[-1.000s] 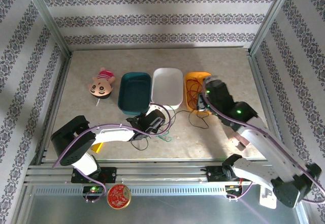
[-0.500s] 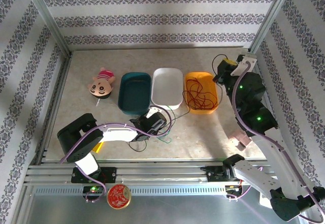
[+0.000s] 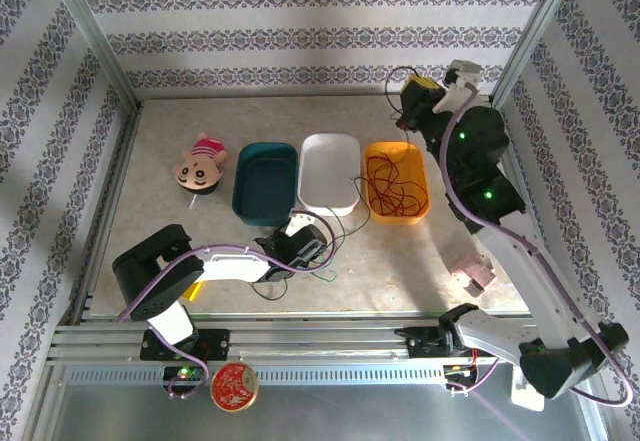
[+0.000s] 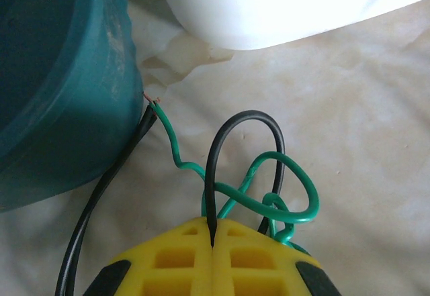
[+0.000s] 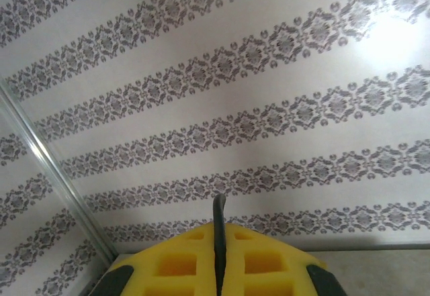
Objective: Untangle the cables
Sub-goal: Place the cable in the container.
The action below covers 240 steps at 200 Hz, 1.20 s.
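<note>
While the green cable (image 4: 191, 166) is knotted around the black cable (image 4: 248, 113) beside the teal tray (image 4: 60, 94), that black cable is pinched in the closed left gripper (image 4: 211, 242). Another black end (image 5: 218, 212) is clamped in the right gripper (image 5: 218, 249), its jaws closed, raised by the back wall (image 5: 269, 108) beyond the orange tray (image 3: 400, 221) where the red cable (image 3: 385, 176) is coiled. If the grippers are drawn apart, the green knot could be tightened, or the thin wire slipped free.

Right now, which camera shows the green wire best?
The left wrist camera: the green wire curls in close-up loops beside a black wire. From the top camera it is a faint thread on the table. The right wrist camera faces the wallpaper.
</note>
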Available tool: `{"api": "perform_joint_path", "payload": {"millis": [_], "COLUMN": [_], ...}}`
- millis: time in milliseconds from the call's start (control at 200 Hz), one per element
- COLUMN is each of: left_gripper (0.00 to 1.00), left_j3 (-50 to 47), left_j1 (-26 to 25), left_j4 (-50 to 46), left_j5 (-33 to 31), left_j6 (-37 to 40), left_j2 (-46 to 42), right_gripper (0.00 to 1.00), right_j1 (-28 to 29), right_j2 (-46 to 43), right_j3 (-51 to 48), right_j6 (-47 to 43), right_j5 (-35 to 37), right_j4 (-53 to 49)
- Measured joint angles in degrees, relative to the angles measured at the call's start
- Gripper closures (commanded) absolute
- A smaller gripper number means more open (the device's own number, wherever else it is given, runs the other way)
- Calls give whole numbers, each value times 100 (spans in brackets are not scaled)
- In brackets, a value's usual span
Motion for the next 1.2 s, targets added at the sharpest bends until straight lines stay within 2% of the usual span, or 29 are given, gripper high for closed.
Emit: {"api": "perform_joint_path", "payload": {"millis": [205, 630, 920, 1009, 1069, 1104, 1199], "left_gripper": [100, 100, 100, 100, 100, 100, 100], "left_j3": [-179, -225, -205, -203, -203, -203, -203], "left_j1": [-59, -66, -66, -66, -66, -66, -66], "left_j4": [-90, -267, -328, -358, -387, -398, -422], "left_j5": [-35, -35, -35, -37, -37, -37, -39], "left_j6": [-22, -24, -24, -24, -24, -24, -24], "left_j2": [-195, -339, -339, -352, -374, -387, -409], "right_gripper": [100, 100, 100, 88, 66, 57, 46], "right_j1": [0, 173, 503, 581, 619, 647, 671], "right_j2": [905, 2511, 3615, 3875, 3952, 3954, 3941], "right_j3": [348, 26, 37, 74, 74, 74, 92], "right_j6": [262, 358, 444, 503, 544, 555, 542], "right_j5": [-507, -1091, -909, -739, -629, -566, -389], "right_j4": [140, -234, -1005, -1285, -1451, -1530, -1604]}}
